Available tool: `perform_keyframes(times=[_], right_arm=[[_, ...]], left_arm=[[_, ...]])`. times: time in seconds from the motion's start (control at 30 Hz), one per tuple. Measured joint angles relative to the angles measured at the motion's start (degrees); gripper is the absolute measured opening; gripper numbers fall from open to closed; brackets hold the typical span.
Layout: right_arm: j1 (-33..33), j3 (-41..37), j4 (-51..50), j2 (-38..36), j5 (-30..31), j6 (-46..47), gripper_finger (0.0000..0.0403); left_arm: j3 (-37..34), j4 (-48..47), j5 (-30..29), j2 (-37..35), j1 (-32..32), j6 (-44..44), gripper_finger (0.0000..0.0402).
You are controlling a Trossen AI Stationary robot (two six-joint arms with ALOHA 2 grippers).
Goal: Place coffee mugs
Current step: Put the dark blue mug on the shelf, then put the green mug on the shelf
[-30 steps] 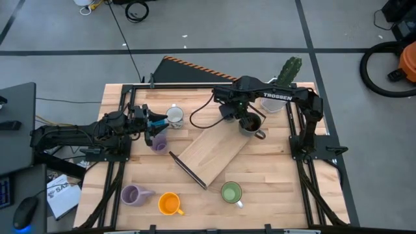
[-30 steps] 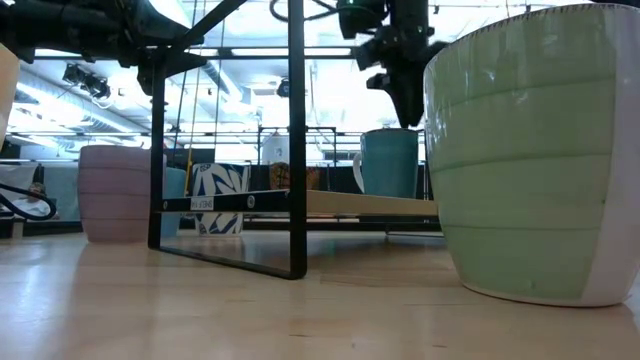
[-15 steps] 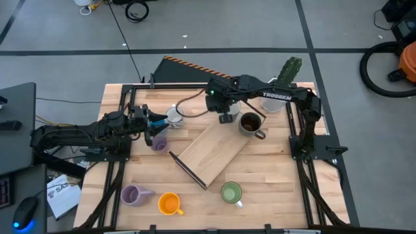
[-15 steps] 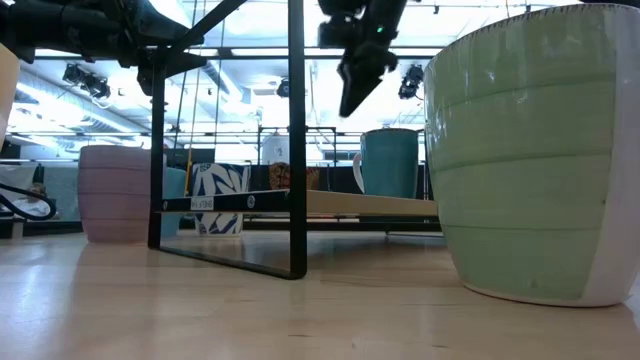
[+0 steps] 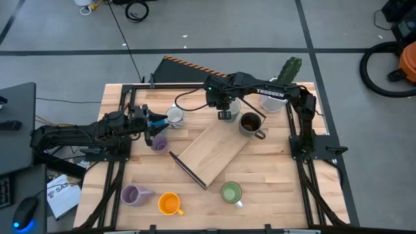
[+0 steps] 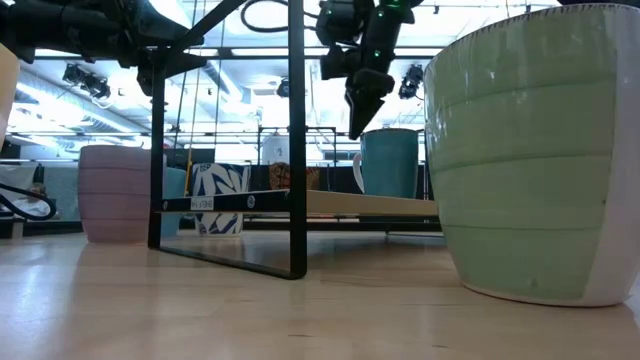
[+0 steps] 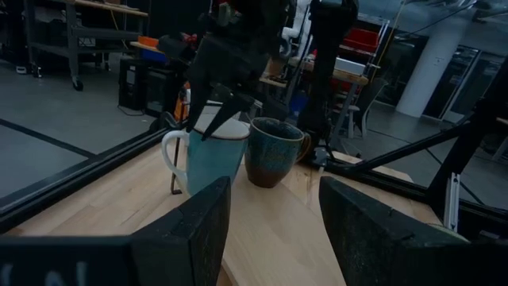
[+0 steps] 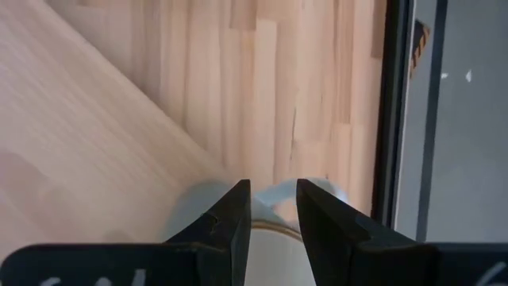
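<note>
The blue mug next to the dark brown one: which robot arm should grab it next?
Right. The right arm's fingers are open and hang just above the blue mug. The left arm's fingers are open too, but farther off, beside a lavender mug.

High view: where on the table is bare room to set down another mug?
Free: the stretch between the wooden board and the right frame, below the brown mug, and the near-right corner past the green mug. Crowded: the far edge, around the right end effector and the left end effector.
</note>
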Motion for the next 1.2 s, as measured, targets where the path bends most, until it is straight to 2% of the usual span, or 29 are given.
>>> perform_keyframes(times=[0.33, 0.6, 0.73, 1.0, 1.2], right_arm=[[-0.5, 0.0, -2.5, 0.0, 0.0, 0.5, 0.0101], [2.6, 3.2, -0.9, 0.1, -1.1, -0.2, 0.0098], [7.0, 3.2, -4.1, 0.1, -4.6, 2.6, 0.0098], [19.6, 3.3, -9.1, 0.0, -6.9, 7.4, 0.01], [26.8, 3.3, -9.2, 0.1, -13.0, 13.1, 0.0126]], left_arm=[[0.0, 0.0, 0.0, 0.0, 0.0, 0.0, 0.0201], [0.0, -0.1, 0.0, 0.0, 0.0, 0.0, 0.0201], [0.0, -0.3, 0.0, 0.0, 0.0, 0.0, 0.0201], [0.0, -0.3, 0.6, 0.0, 0.0, -0.1, 0.0201], [0.0, -0.3, 0.6, 0.0, 0.0, -0.1, 0.0201]])
